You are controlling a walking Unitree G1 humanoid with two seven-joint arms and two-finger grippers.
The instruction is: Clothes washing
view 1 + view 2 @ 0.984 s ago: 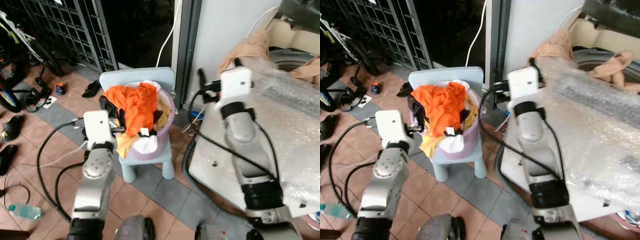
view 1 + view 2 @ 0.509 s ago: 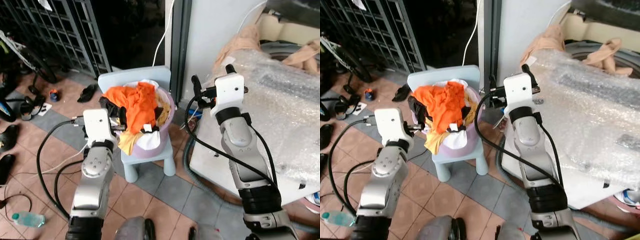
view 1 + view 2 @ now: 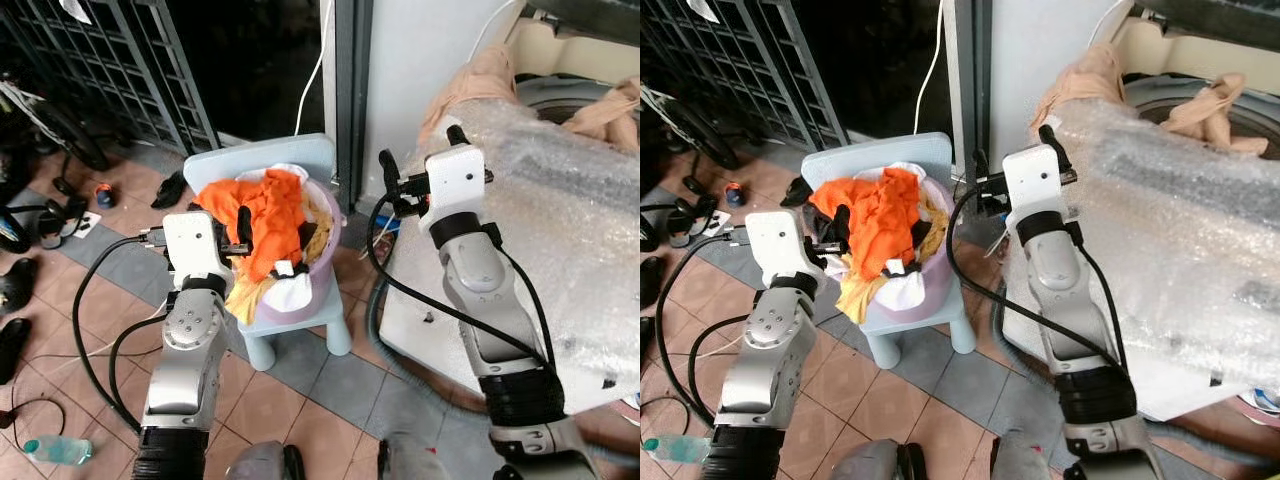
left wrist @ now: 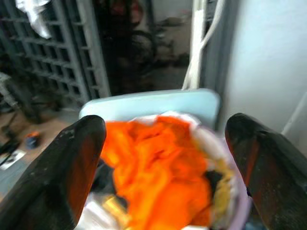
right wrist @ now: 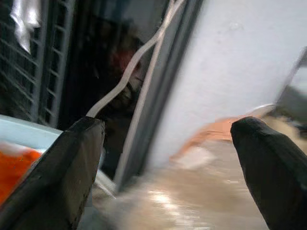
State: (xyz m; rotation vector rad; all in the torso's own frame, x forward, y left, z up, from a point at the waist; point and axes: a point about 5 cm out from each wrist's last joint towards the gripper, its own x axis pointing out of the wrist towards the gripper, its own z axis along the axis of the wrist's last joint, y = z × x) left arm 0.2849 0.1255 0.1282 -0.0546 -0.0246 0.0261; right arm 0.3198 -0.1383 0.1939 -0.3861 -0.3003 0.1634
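Left hand, fingers spread wide, faces crumpled orange cloth heaped in a round lilac basket. Right hand gapes too, seemingly beside the bubble-wrapped washer.

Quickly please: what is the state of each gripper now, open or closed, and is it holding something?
Left gripper: open, holding nothing, pointed at the orange garment in the laundry basket.
Right gripper: open, holding nothing, raised beside the bubble-wrapped washing machine.

A home laundry porch: washing machine far right, metal gate and shoes far left.
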